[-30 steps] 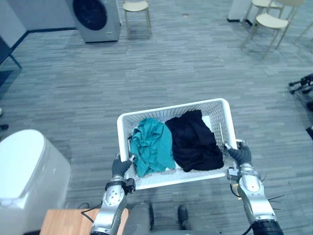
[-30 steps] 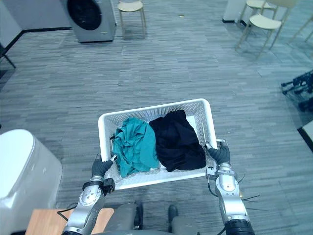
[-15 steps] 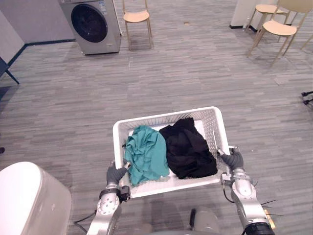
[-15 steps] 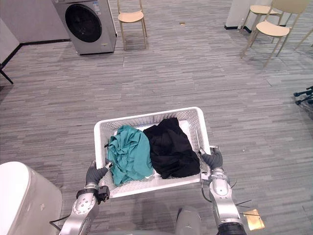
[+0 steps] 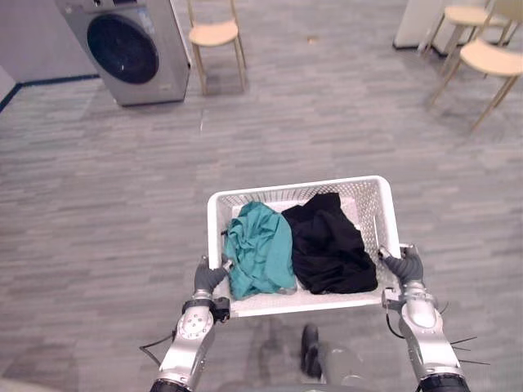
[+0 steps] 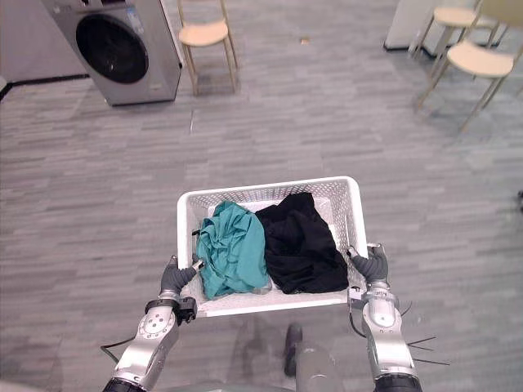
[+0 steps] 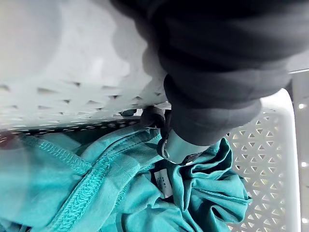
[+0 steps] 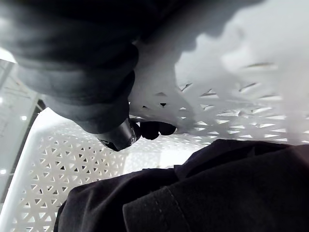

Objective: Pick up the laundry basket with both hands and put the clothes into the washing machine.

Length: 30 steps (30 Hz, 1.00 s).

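The left hand [image 5: 208,278] is curled over the end rim of the laundry basket [image 5: 298,186] at about eight o'clock in the head view. Its wrist view shows a dark fingertip hooked in against the lattice wall. The right hand [image 5: 406,265] clamps the opposite end at about four o'clock in the same manner, though the ribbed covers hide much of both hands, so how far the fingers wrap under the rim is unclear.

The basket is held low in front of the robot and roughly level, above the grey plank floor [image 5: 327,114]. It is a white plastic rectangle with rounded corners, its walls pierced by small triangular holes. It is probably light and fairly stiff, with some give in the thin walls, so the thicker end rims look the soundest places to hold.

Inside, a crumpled teal garment [image 5: 260,257] (stitched seams show up close) lies against a black garment [image 5: 327,245]. Both are soft and limp, likely to slide if the basket tips.

The washing machine [image 5: 127,49] stands well apart at eleven o'clock, with a chair [image 5: 214,33] beside it.
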Available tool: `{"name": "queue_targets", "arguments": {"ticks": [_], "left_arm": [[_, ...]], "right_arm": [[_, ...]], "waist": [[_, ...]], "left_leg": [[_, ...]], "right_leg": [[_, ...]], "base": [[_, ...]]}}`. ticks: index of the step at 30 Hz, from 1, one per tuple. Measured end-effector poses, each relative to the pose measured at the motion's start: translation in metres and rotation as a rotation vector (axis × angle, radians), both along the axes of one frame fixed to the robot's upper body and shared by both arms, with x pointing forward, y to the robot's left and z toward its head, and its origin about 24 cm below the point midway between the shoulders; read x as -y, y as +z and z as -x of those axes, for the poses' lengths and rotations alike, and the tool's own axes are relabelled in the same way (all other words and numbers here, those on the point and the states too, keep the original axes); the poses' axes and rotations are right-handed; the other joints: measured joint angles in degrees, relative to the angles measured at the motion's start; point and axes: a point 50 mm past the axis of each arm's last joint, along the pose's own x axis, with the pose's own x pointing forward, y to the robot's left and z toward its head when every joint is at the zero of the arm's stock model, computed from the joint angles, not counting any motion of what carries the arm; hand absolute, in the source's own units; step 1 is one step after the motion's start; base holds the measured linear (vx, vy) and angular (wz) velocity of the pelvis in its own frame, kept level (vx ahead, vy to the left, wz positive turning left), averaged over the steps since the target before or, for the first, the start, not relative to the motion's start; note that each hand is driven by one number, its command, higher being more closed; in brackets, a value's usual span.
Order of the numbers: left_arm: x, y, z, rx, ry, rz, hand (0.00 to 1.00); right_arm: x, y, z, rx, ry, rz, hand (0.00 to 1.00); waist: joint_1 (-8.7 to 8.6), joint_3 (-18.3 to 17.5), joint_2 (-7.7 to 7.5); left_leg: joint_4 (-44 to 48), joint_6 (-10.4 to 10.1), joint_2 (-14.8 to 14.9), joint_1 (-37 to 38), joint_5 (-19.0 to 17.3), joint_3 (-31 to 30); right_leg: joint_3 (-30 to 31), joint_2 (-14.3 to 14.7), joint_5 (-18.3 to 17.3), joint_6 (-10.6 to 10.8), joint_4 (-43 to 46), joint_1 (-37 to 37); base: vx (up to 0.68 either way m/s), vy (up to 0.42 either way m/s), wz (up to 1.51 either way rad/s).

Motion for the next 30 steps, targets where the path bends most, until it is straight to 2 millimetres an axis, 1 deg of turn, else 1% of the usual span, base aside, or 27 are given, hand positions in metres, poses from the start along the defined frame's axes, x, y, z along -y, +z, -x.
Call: {"name": "queue_targets", "arguments": {"ticks": [1, 2, 4, 5, 6, 7, 8, 9, 10, 11, 12, 13, 14, 15, 16, 18, 19, 20, 21, 22, 23, 24, 25, 26, 27, 28, 30], "left_arm": [[0.0, 0.001, 0.0, 0.003, 0.003, 0.004, 1.0], [0.0, 0.002, 0.001, 0.01, 0.009, 0.01, 1.0], [-0.002, 0.006, 0.007, 0.023, 0.019, 0.014, 1.0], [-0.004, 0.006, 0.009, 0.02, 0.029, 0.012, 1.0], [-0.006, 0.005, 0.009, 0.014, 0.036, 0.009, 1.0], [-0.007, 0.004, 0.011, 0.001, 0.042, 0.01, 1.0], [-0.006, 0.0, 0.016, -0.017, 0.045, 0.008, 1.0], [-0.006, -0.001, 0.017, -0.023, 0.045, 0.009, 1.0], [-0.006, -0.001, 0.017, -0.027, 0.043, 0.006, 1.0], [-0.006, -0.001, 0.016, -0.032, 0.039, -0.002, 1.0], [-0.007, -0.003, 0.017, -0.044, 0.032, -0.018, 1.0], [-0.007, -0.005, 0.018, -0.06, 0.027, -0.031, 1.0], [-0.008, -0.008, 0.02, -0.077, 0.025, -0.04, 1.0], [-0.009, -0.007, 0.019, -0.074, 0.024, -0.046, 1.0], [-0.011, -0.006, 0.017, -0.066, 0.019, -0.056, 1.0], [-0.015, 0.0, 0.009, -0.035, 0.002, -0.082, 1.0], [-0.014, 0.003, 0.005, -0.02, -0.006, -0.083, 1.0], [-0.012, 0.004, 0.003, -0.016, -0.014, -0.084, 1.0], [-0.011, 0.004, 0.003, -0.017, -0.021, -0.085, 1.0], [-0.009, 0.003, 0.004, -0.02, -0.035, -0.092, 1.0], [-0.01, 0.0, 0.006, -0.033, -0.043, -0.103, 1.0], [-0.008, -0.003, 0.007, -0.047, -0.049, -0.103, 1.0], [-0.003, -0.01, 0.009, -0.074, -0.056, -0.094, 1.0], [0.0, -0.012, 0.009, -0.081, -0.063, -0.091, 1.0], [0.0, -0.011, 0.009, -0.08, -0.062, -0.09, 1.0], [-0.004, -0.013, 0.012, -0.089, -0.046, -0.09, 1.0], [-0.006, -0.015, 0.016, -0.098, -0.039, -0.089, 1.0]], "right_arm": [[0.0, 0.002, -0.003, 0.007, 0.004, 0.004, 1.0], [0.0, 0.003, -0.005, 0.01, 0.009, 0.008, 1.0], [-0.001, 0.003, -0.009, 0.007, 0.022, 0.016, 1.0], [-0.005, -0.001, -0.012, -0.008, 0.027, 0.008, 1.0], [-0.007, -0.003, -0.012, -0.018, 0.028, 0.001, 1.0], [-0.008, -0.007, -0.011, -0.033, 0.032, 0.0, 1.0], [-0.007, -0.012, -0.01, -0.056, 0.032, 0.0, 1.0], [-0.007, -0.013, -0.01, -0.061, 0.033, 0.001, 1.0], [-0.007, -0.015, -0.009, -0.07, 0.034, -0.001, 1.0], [-0.008, -0.018, -0.009, -0.083, 0.03, -0.007, 1.0], [-0.009, -0.025, -0.009, -0.111, 0.025, -0.013, 1.0], [-0.009, -0.03, -0.007, -0.131, 0.022, -0.018, 1.0], [-0.01, -0.035, -0.004, -0.154, 0.02, -0.023, 1.0], [-0.011, -0.035, -0.004, -0.152, 0.026, -0.022, 1.0], [-0.012, -0.034, -0.004, -0.144, 0.03, -0.022, 1.0], [-0.014, -0.032, -0.006, -0.132, 0.04, -0.026, 1.0], [-0.013, -0.032, -0.005, -0.132, 0.037, -0.026, 1.0], [-0.012, -0.032, -0.004, -0.133, 0.031, -0.024, 1.0], [-0.01, -0.031, -0.003, -0.131, 0.025, -0.023, 1.0], [-0.008, -0.031, 0.003, -0.13, 0.017, -0.022, 1.0], [-0.008, -0.034, 0.009, -0.142, 0.012, -0.024, 1.0], [-0.007, -0.036, 0.013, -0.155, 0.008, -0.023, 1.0], [-0.002, -0.039, 0.018, -0.178, -0.005, -0.016, 1.0], [0.001, -0.038, 0.017, -0.179, -0.006, -0.004, 1.0], [0.001, -0.036, 0.016, -0.172, -0.004, -0.003, 1.0], [-0.003, -0.034, 0.015, -0.163, 0.002, -0.017, 1.0], [-0.005, -0.031, 0.018, -0.152, 0.004, -0.022, 1.0]], "waist": [[0.68, 0.0, -0.13], [1.42, 0.0, -0.15], [1.7, -0.3, 0.89], [2.14, -0.6, 1.06], [2.41, -0.9, -0.01], [2.09, -1.5, -1.82], [1.72, -2.6, -3.71], [2.02, -2.9, -4.01], [2.3, -3.0, -4.5], [1.63, -2.9, -4.97], [1.01, -2.7, -5.28], [1.1, -2.2, -4.95], [0.58, -1.7, -3.43], [-0.26, -1.7, -3.03], [-0.84, -2.1, -2.18], [-2.09, -2.0, -2.37], [-2.87, -1.8, -2.24], [-3.82, -1.6, -2.53], [-4.3, -1.5, -2.78], [-4.89, -1.8, -3.76], [-4.96, -2.6, -4.88], [-5.39, -3.1, -4.48], [-5.58, -4.0, -2.07], [-4.99, -4.1, 1.05], [-4.56, -3.5, 1.81], [-3.16, -2.4, 2.11], [-1.57, -1.6, 1.1]], "left_leg": [[-12.0, -0.3, -3.0, -3.3, -0.3, 0.0], [-27.8, -2.1, -5.8, -4.7, 1.0, -0.5], [-49.2, -7.5, -6.4, -5.0, 6.6, -1.4], [-47.0, -5.1, -6.2, -5.7, 12.3, 0.5], [-45.2, -3.0, -7.4, -5.6, 13.7, 1.2], [-43.0, 0.5, -9.2, -5.6, 14.1, 2.0], [-38.8, 6.3, -10.9, -5.6, 10.5, 4.0], [-37.4, 6.8, -11.3, -5.2, 8.5, 4.6], [-36.1, 7.7, -12.2, -4.2, 5.9, 5.2], [-35.7, 8.4, -13.8, -2.2, 3.5, 5.1], [-36.9, 9.0, -16.4, 2.6, 0.7, 4.3], [-38.8, 9.1, -17.7, 7.6, -0.6, 4.2], [-44.3, 9.0, -18.9, 16.1, -1.3, 2.5], [-47.8, 9.0, -19.2, 20.2, -1.2, 1.1], [-49.8, 9.0, -19.3, 22.4, -1.2, 0.2], [-53.2, 8.3, -19.5, 27.0, -1.5, -2.3], [-53.8, 6.8, -19.0, 29.0, -2.4, -4.0], [-53.9, 5.6, -18.8, 31.1, -3.1, -5.8], [-54.2, 4.9, -18.9, 32.6, -3.5, -6.5], [-54.9, 3.1, -19.4, 35.4, -4.6, -8.3], [-53.2, 0.7, -19.8, 37.9, -6.4, -10.1], [-50.7, 0.7, -19.2, 38.1, -7.2, -11.0], [-42.4, 0.7, -16.7, 36.1, -7.2, -11.3], [-27.9, -2.8, -12.8, 29.8, -4.1, -9.8], [-20.1, -4.0, -11.3, 26.5, 1.0, -8.6], [-5.0, -4.3, -6.6, 20.5, 8.5, -5.7], [9.4, -0.4, -1.0, 12.7, 5.4, -2.2]], "right_leg": [[1.2, -1.4, -0.9, 1.2, -1.8, 2.2], [2.9, -2.9, -1.9, 2.7, -3.7, 4.5], [5.7, -3.4, -3.4, 4.9, -7.5, 8.3], [7.6, -4.0, -5.3, 5.8, -8.0, 10.8], [8.0, -5.5, -5.7, 5.9, -8.0, 12.0], [8.1, -7.9, -4.9, 7.2, -6.7, 12.6], [8.6, -11.2, -6.5, 9.9, 3.5, 9.2], [9.2, -12.1, -6.9, 10.5, 9.9, 6.4], [10.2, -13.6, -5.9, 13.9, 20.8, 2.1], [11.6, -14.3, -2.1, 19.9, 32.0, -1.9], [11.7, -15.1, -0.7, 19.2, 47.2, -6.1], [10.6, -15.6, -2.3, 16.4, 55.9, -7.9], [6.0, -15.8, -6.2, 9.4, 61.6, -10.8], [2.0, -15.4, -7.8, 7.0, 60.8, -13.5], [-0.5, -15.2, -8.7, 5.9, 59.0, -15.4], [-4.2, -13.6, -9.9, 4.6, 49.8, -21.7], [-4.2, -11.2, -9.1, 5.0, 38.9, -25.2], [-3.1, -9.3, -4.7, 6.7, 24.1, -26.6], [-2.3, -8.6, -1.5, 7.5, 15.8, -26.5], [-0.4, -8.2, 4.2, 8.0, 5.0, -26.4], [1.1, -8.3, 8.5, 4.3, 4.3, -27.4], [1.7, -8.2, 13.2, 2.0, 7.2, -27.7], [0.5, -7.2, 13.6, 2.5, 12.9, -28.0], [-1.3, -5.2, 9.5, 2.0, 14.8, -26.4], [-1.5, -4.0, 7.8, 1.7, 15.1, -24.9], [-1.7, -2.2, 4.7, 1.2, 14.3, -20.4], [-2.6, -1.1, 1.1, 0.9, 11.5, -11.9]], "base": [[0.54, 0.178, -0.6], [0.56, 0.209, -0.62], [0.64, 0.271, -0.72], [0.7, 0.329, -0.68], [0.75, 0.371, -0.44], [0.81, 0.368, -0.12], [0.94, 0.426, -0.14], [0.76, 0.353, -0.2], [0.58, 0.276, -0.12], [0.72, 0.32, 0.15], [0.73, 0.299, 0.26], [0.97, 0.356, 0.29], [0.65, 0.219, 0.25], [0.63, 0.207, 0.37], [0.51, 0.14, 0.53], [0.7, 0.112, 0.62], [0.77, 0.033, 0.84], [0.67, -0.008, 0.92], [0.71, -0.053, 0.98], [0.77, -0.1, 0.92], [0.8, -0.123, 0.94], [0.84, -0.16, 0.79], [0.82, -0.156, 0.57], [0.8, -0.143, 0.32], [0.76, -0.128, 0.07], [0.72, -0.133, 0.01], [0.69, -0.115, 0.12]]}}
